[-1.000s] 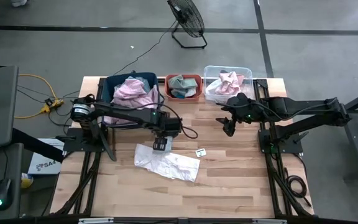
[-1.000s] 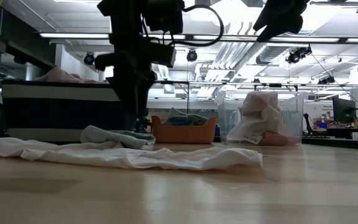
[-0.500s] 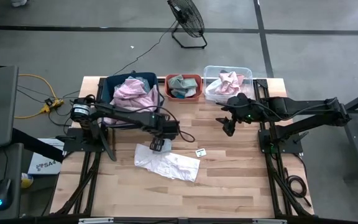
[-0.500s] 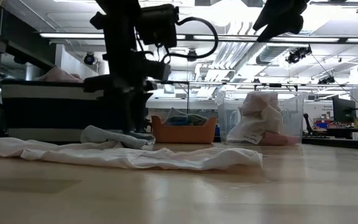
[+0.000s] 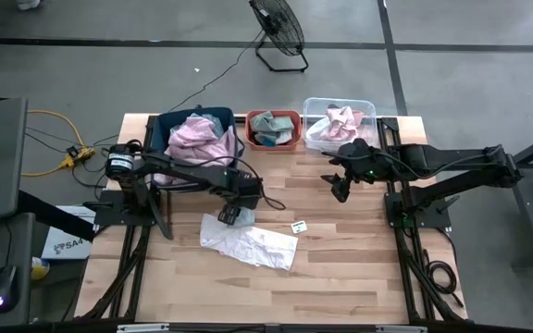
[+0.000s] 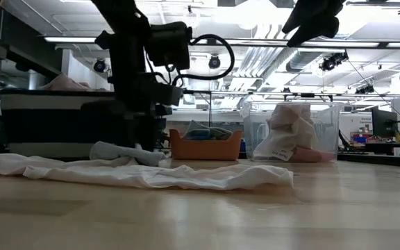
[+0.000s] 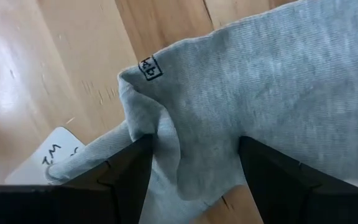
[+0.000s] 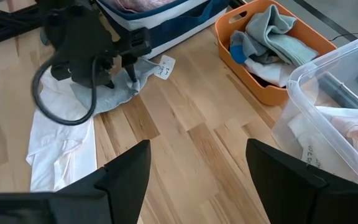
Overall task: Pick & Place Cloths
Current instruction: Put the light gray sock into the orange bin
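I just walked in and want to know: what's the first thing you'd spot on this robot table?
The left claw is down on a grey cloth, its fingers open either side of a fold. Beside that, a big white cloth sprawls mid-table. Along the far edge sit three bins, the dark blue bin piled with pink fabric.

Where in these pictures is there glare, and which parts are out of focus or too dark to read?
Low view: ceiling lights glare behind the left arm, which shows only as a dark silhouette; the near table is blurred and carries a soft sheen. Left wrist view: the grey cloth is sharp, with pale glare on the wood beside it. High view: even light, only faint shadows.
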